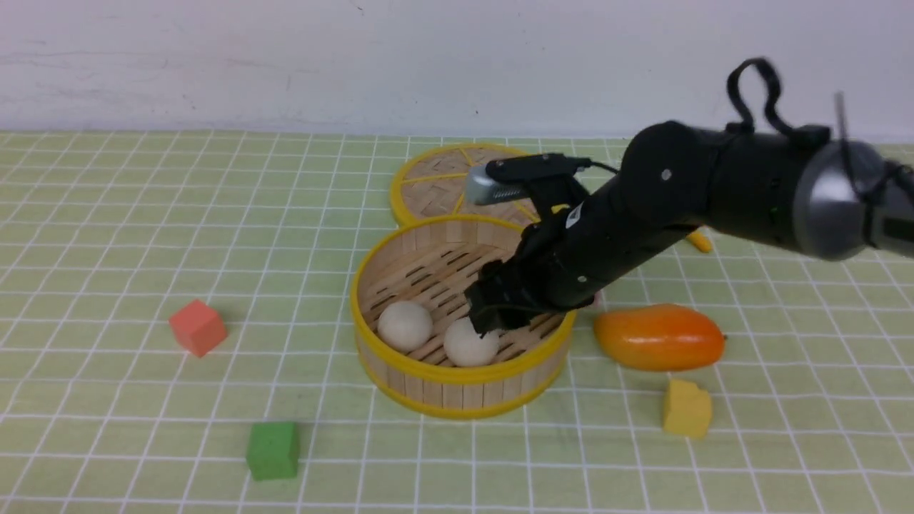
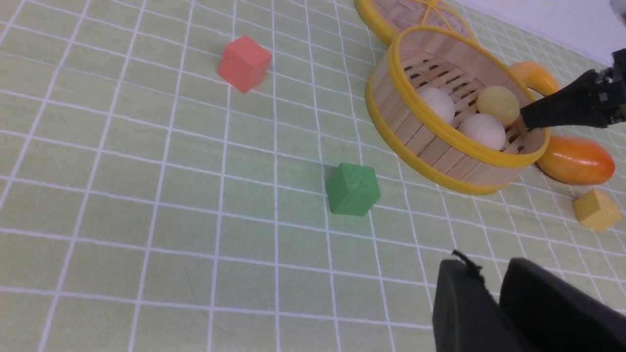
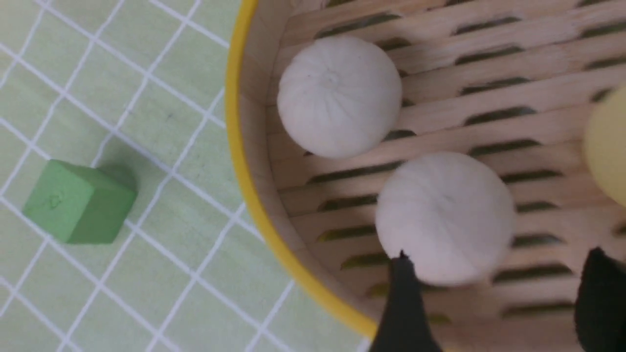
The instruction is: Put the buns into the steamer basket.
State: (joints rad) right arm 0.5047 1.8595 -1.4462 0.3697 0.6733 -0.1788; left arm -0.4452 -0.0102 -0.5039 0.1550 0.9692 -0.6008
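The steamer basket (image 1: 457, 375) stands mid-table. Two off-white buns (image 1: 405, 325) (image 1: 470, 344) lie on its slatted floor near the front wall. The pale yellow bun (image 2: 498, 104) lies in the basket too; my right arm hides it in the front view. My right gripper (image 1: 489, 314) reaches down into the basket, open and empty. In the right wrist view its jaws (image 3: 499, 274) stand wide apart just behind one off-white bun (image 3: 445, 215), with the other (image 3: 340, 95) farther on and the yellow bun (image 3: 609, 146) at the frame edge. My left gripper (image 2: 489, 274) is slightly open and empty over bare cloth.
The woven lid (image 1: 435, 182) lies behind the basket. A red cube (image 1: 198, 327) sits at the left, a green cube (image 1: 273, 450) at the front left. An orange mango (image 1: 658, 337) and a yellow block (image 1: 687, 408) lie right of the basket.
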